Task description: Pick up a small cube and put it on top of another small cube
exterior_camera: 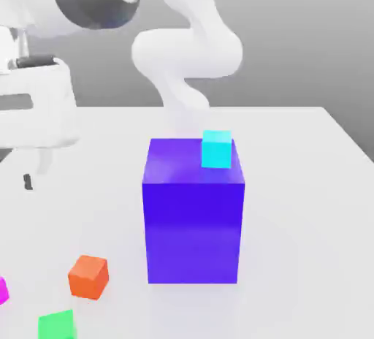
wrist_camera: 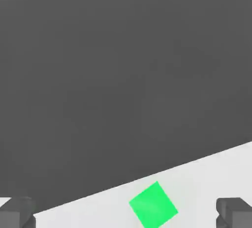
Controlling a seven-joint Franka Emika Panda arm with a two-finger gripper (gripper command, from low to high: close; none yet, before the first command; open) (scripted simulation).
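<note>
A small green cube lies on the white table at the front of the exterior view's left. In the hand view the green cube sits on the table well below the hand, seen between two dark fingertips that stand far apart. My gripper hangs open and empty above the table at the exterior view's left. Nearby are a small orange cube and a small magenta cube, cut by the picture's edge. A small cyan cube rests on top of a large blue block.
The large blue block stands tall in the middle of the white table. The arm's white links rise behind it. In the hand view the table's edge runs close to the green cube, with dark floor beyond.
</note>
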